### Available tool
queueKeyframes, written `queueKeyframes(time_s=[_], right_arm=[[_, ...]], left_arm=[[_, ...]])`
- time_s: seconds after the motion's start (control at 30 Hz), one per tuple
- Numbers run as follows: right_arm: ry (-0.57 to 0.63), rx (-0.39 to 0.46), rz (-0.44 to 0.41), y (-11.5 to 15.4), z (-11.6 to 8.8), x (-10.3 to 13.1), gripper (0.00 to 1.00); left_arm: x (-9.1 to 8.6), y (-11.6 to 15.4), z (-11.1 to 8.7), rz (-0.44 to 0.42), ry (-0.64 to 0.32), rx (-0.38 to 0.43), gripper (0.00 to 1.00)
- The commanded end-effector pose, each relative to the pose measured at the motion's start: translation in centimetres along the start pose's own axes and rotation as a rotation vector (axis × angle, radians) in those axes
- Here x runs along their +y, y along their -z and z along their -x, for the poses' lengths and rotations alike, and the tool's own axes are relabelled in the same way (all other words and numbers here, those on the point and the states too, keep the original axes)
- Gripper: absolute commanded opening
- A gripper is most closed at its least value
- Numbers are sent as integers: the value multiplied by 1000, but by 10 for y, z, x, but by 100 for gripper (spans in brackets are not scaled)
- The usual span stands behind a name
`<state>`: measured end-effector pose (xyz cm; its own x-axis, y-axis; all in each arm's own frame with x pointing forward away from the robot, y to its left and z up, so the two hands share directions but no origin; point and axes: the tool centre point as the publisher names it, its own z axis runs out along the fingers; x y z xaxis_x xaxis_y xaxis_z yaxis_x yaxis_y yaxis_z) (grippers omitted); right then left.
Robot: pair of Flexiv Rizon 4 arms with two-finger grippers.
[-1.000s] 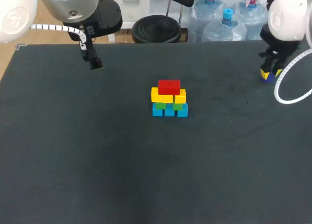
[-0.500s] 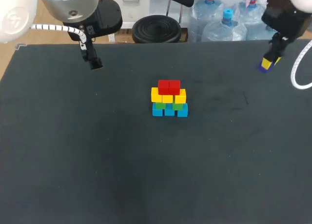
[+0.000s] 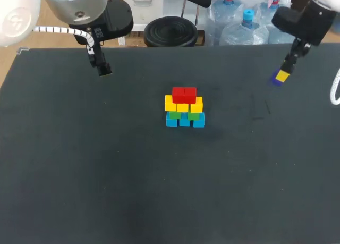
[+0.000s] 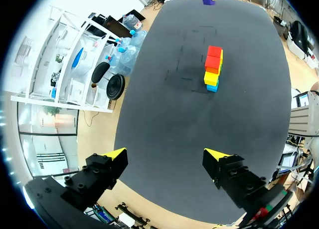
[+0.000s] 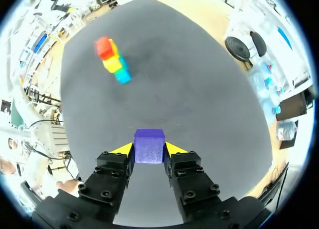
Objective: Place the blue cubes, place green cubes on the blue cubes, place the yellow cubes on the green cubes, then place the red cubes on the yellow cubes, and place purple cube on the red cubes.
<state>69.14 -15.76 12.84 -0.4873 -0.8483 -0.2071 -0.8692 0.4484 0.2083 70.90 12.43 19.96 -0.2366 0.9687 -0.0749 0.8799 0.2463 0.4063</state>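
Dark matting covers the table, and the stack stands at its centre: blue cubes at the base, then green cubes, yellow cubes and two red cubes on top. The purple cube is not on the stack; it is clamped between the fingers of the right gripper, which hangs above the table towards its far right edge.

In the head view the stack lies at roughly 9 o'clock from that gripper, well apart from it. The red pair sits side by side, with its long axis running 9 to 3 o'clock. In the inspector's judgement the purple cube must land across the seam between the two (a narrow seat, with a drop on every side).

The left gripper is spread wide and empty, near the far left edge, with the stack at about 4 o'clock from it. It is no farther from the stack, but only the right gripper carries the load. Open matting lies between the right gripper and the stack, and nothing obstructs the path.
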Motion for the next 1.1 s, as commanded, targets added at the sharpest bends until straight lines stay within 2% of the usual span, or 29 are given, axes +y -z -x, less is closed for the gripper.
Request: queueKeyframes(time_s=[0.03,0.77,1.1], right_arm=[[0,-76,-52,2,-7,23,0],[0,-76,-52,2,-7,23,0],[300,92,-70,23,67,18,0]], left_arm=[[2,0,0,-3,-2,1,100],[2,0,0,-3,-2,1,100],[2,0,0,-3,-2,1,100]])
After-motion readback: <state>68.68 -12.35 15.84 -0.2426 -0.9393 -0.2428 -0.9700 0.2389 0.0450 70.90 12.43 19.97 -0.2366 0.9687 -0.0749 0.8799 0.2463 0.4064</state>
